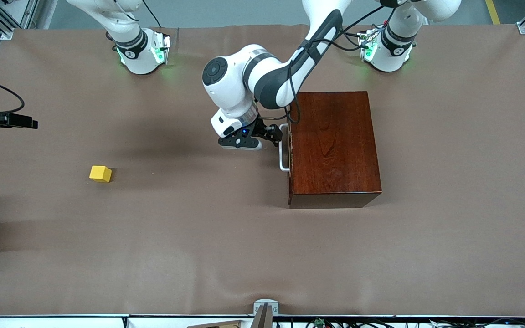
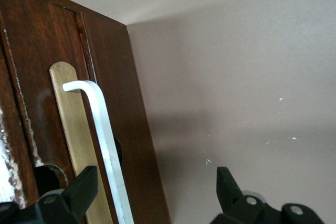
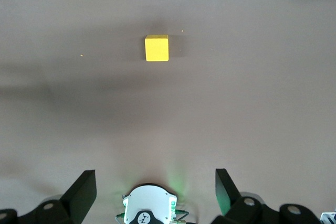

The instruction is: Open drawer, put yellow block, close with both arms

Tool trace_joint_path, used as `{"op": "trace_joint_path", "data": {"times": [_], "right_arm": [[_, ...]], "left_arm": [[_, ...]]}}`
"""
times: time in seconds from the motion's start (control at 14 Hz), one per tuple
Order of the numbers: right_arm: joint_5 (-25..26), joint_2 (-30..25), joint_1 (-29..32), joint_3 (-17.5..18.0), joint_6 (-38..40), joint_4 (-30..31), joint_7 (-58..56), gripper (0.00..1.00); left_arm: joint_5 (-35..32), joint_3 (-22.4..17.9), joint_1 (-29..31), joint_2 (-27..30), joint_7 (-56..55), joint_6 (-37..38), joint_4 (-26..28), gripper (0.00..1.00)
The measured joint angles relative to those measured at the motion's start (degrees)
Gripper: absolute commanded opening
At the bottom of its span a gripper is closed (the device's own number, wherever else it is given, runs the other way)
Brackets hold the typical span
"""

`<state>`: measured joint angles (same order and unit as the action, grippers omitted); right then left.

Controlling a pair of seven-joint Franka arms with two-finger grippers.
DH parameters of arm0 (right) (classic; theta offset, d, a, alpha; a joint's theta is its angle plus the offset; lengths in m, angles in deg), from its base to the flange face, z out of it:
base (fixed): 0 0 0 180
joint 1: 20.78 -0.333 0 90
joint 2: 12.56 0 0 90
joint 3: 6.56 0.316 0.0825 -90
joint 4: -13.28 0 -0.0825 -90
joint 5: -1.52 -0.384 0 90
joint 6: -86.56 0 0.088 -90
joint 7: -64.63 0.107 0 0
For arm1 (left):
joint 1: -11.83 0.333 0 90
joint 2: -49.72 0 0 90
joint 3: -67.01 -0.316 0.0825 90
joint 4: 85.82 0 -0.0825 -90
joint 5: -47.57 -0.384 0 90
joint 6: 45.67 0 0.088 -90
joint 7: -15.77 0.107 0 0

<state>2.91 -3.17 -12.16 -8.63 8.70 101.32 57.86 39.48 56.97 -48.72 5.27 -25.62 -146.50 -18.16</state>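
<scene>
The dark reddish-brown wooden box [image 1: 335, 146] stands toward the left arm's end of the table. Its drawer is shut, and the white bar handle [image 1: 283, 155] faces the right arm's end. My left gripper [image 1: 277, 135] is open at that handle. In the left wrist view the handle [image 2: 105, 135] lies between the fingers [image 2: 79, 190] of my left gripper [image 2: 156, 192], in front of the dark drawer front [image 2: 73, 129]. The yellow block [image 1: 100, 173] lies on the table toward the right arm's end. My right gripper [image 3: 156, 192] is open and empty, high at the side edge of the table, with the block [image 3: 157, 48] in its view.
A brown cloth [image 1: 198, 237] covers the table. The right arm's green-lit base [image 1: 141, 50] and the left arm's base [image 1: 388, 50] stand at the back edge. Black gear [image 1: 2, 119] juts in at the right arm's end. A camera mount [image 1: 265, 310] sits at the near edge.
</scene>
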Motion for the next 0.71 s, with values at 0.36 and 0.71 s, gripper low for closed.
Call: {"op": "trace_joint_path", "data": {"times": [0.36,0.71], "right_arm": [[-2.09,1.85,1.15,0.00,0.00,-0.02,0.62,1.00],[-4.44,6.72,1.18,0.05,-2.09,0.02,3.26,1.00]], "left_arm": [[-0.09,0.00,-0.08,-0.68,-1.03,2.36,0.01,1.00],[-0.09,0.00,-0.09,-1.56,-7.38,2.69,0.09,1.00]]}}
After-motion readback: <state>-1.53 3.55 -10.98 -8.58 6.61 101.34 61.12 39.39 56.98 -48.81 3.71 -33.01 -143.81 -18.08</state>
